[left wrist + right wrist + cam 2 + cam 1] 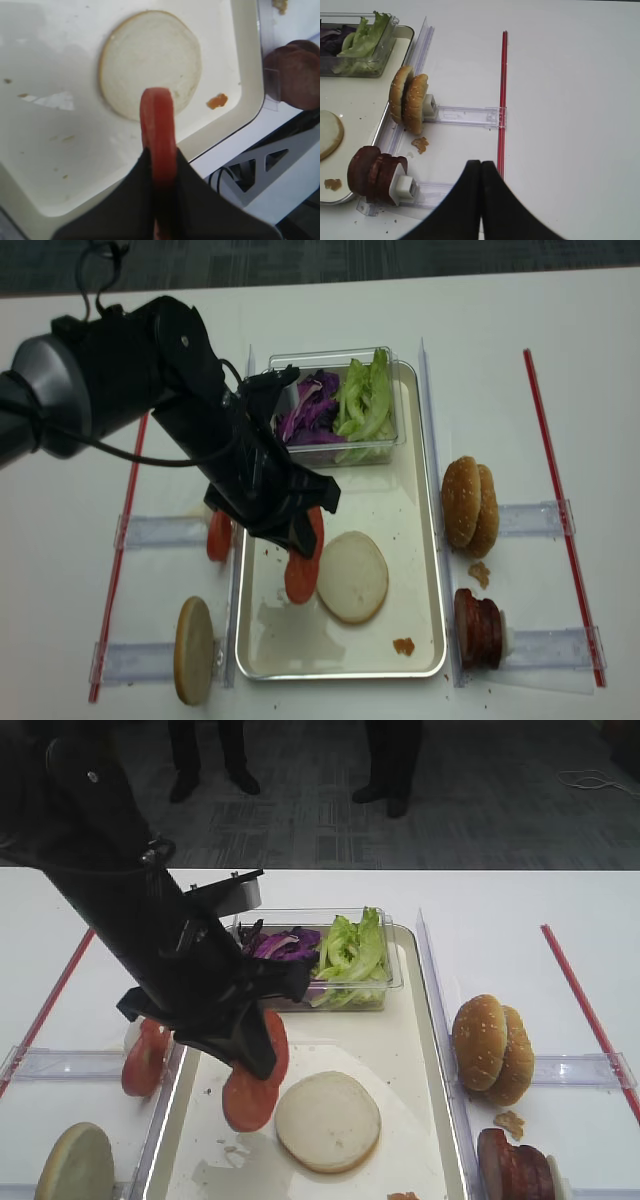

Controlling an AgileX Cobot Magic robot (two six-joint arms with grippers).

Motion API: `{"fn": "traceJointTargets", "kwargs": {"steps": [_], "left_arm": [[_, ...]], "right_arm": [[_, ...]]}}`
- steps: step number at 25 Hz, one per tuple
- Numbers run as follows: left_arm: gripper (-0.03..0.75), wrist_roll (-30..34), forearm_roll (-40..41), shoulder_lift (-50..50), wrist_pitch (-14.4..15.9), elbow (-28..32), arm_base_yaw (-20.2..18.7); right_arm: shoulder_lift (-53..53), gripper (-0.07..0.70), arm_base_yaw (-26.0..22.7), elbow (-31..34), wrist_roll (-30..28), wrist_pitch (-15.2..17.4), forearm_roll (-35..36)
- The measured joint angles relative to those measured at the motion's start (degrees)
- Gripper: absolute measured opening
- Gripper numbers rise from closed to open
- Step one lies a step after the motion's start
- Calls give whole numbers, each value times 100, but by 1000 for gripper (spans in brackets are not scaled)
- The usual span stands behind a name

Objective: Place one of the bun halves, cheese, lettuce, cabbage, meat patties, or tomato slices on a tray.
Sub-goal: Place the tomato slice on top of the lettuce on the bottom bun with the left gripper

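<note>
At the far left, a cut-face bun half (194, 650) stands on edge in its rack, and above it the spare tomato slices (218, 536) wait just outside the tray's (420, 540) left rim. Next along, the left gripper (298, 540) hangs over the tray, jaws clenched on a tomato slice (158, 131) held edge-on and upright, its long axis vertical and its lower edge well above the tray floor. The flat bun half (328, 1120) lies just to the right of that slice, so the slice likely has to travel right and tip flat to land on it. Behind, the tub holds cabbage (283, 943) and lettuce (351, 955). Rightward, off the tray, stand sesame buns (409, 98) and meat patties (374, 172); the right gripper (481, 165) is partly open, empty, well apart from the tomato.
</note>
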Motion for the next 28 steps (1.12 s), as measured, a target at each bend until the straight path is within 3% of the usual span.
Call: {"fn": "traceJointTargets", "kwargs": {"steps": [6, 12, 19, 28], "left_arm": [[12, 1377, -1538, 94, -403, 512, 0], [12, 2539, -2659, 507, -562, 715, 0], [9, 3368, -3484, 1148, -529, 739, 0], [9, 3772, -3901, 1513, -529, 739, 0]], "right_arm": [[0, 133, 0, 0, 0, 0, 0], [0, 133, 0, 0, 0, 0, 0], [0, 133, 0, 0, 0, 0, 0], [0, 133, 0, 0, 0, 0, 0]]}}
